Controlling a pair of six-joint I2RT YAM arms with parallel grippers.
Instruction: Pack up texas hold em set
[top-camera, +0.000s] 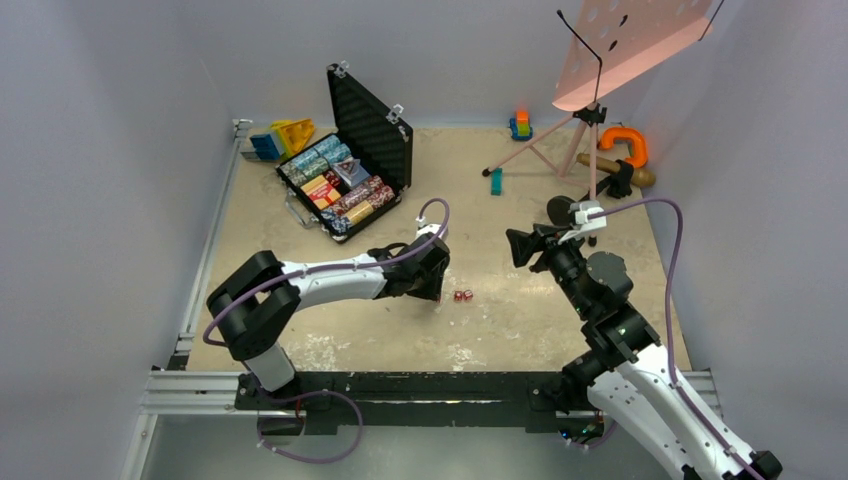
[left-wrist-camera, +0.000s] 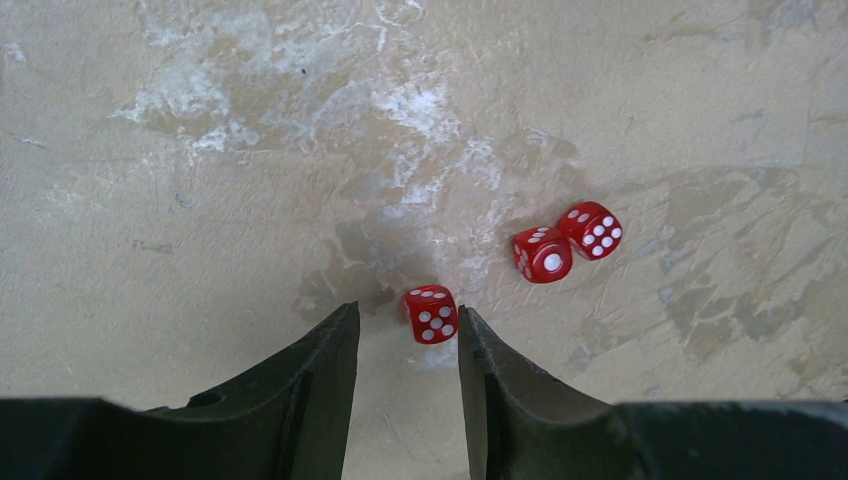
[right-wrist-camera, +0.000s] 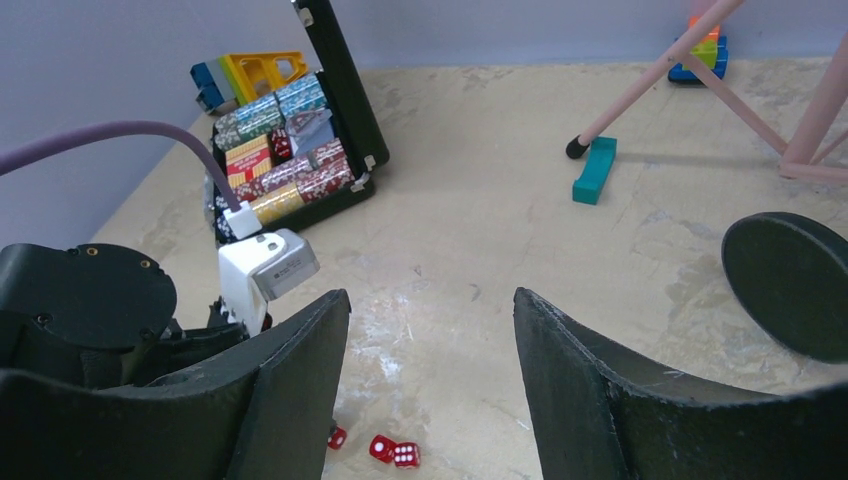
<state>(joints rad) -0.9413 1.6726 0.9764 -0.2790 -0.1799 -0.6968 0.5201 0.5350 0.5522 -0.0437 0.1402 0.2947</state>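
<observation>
Briefcase (top-camera: 372, 130), top view: lid up at far left of table (top-camera: 520, 330), ready to receive; three dice (top-camera: 463, 296) loose mid-table. Left wrist: left end effector (left-wrist-camera: 408, 325) part-open astride one die (left-wrist-camera: 431, 314), perhaps touching it, for pickup. Right wrist: right end effector (right-wrist-camera: 432, 310) wide, empty, clear.

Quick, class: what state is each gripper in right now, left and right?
Left gripper: open, one die between its tips, not clamped.
Right gripper: open, holding nothing.
</observation>
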